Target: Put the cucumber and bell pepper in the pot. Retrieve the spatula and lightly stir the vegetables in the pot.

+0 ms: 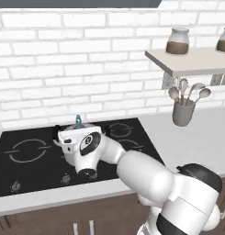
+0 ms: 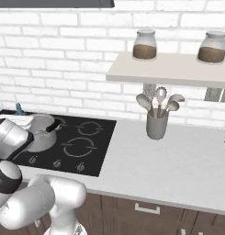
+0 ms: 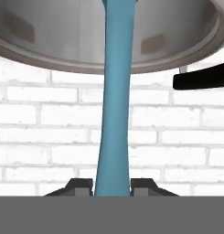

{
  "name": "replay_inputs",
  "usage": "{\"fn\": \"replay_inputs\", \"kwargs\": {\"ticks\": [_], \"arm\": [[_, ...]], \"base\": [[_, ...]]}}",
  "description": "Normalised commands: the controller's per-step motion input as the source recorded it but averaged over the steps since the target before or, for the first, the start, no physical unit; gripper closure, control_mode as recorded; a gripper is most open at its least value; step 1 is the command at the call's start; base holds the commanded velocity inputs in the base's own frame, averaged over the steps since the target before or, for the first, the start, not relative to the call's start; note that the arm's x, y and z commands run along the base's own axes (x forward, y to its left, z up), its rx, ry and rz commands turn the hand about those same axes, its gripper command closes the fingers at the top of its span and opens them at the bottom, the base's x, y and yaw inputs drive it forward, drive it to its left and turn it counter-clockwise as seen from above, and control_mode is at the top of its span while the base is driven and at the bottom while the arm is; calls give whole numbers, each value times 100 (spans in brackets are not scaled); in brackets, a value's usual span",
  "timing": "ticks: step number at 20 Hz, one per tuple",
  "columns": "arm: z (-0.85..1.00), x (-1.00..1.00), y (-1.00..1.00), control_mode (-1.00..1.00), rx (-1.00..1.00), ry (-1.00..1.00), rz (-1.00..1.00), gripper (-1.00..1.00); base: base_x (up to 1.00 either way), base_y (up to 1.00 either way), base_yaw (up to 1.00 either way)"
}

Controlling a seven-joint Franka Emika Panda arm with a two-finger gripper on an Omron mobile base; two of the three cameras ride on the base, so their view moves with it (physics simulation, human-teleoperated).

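Observation:
My gripper [image 3: 112,186] is shut on the thin handle of the light blue spatula [image 3: 114,105]. The handle runs from between my fingertips into the brushed-steel pot [image 3: 49,32], whose black side handle [image 3: 202,77] sticks out at one side. In the left base view my hand sits over the pot on the cooktop, and the spatula's end [image 1: 78,121] pokes up above the hand. The right base view shows the pot [image 2: 42,133] beside my hand, with the spatula's end [image 2: 19,109] behind it. The cucumber and bell pepper are hidden.
The pot stands on a black cooktop [image 1: 26,153] set in a pale counter [image 2: 178,156]. A grey holder of metal spoons [image 2: 157,125] stands to the right against the brick wall. Above it is a shelf [image 2: 178,71] with two jars.

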Motion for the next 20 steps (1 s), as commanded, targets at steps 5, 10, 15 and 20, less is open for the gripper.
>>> {"fn": "replay_inputs", "kwargs": {"ticks": [5,10,15,20], "arm": [[-40,-4,-15,-100,0,-8,1,100],[-23,24,-37,-100,0,-6,0,100],[-9,35,-19,-100,0,-13,0,100],[0,34,-1,-100,0,-23,0,100]], "base": [[0,0,0],[0,0,0],[0,0,0],[0,0,0]]}}
